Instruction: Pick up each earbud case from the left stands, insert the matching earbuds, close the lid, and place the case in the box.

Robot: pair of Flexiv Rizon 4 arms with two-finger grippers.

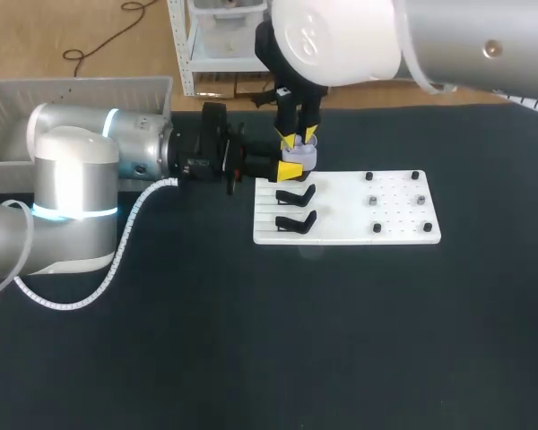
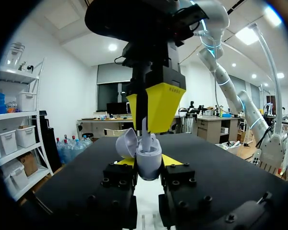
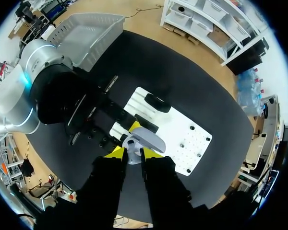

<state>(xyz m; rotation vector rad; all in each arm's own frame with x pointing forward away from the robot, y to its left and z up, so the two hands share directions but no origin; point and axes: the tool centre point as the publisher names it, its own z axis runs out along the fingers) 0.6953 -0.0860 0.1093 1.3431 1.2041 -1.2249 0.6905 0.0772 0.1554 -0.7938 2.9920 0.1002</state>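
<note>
As the open, unboxed case (image 2: 148,155) was clamped by the left end effector (image 2: 149,165), an earbud (image 2: 146,139) was judged pinched mid-insertion by the right end effector (image 3: 133,151).

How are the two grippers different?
The left gripper lies level, clamping the open case from both sides; the right gripper points straight down above it. The left's fingers stand apart; the right's nearly meet, seemingly pinching a pale earbud. Both have yellow tips.
</note>
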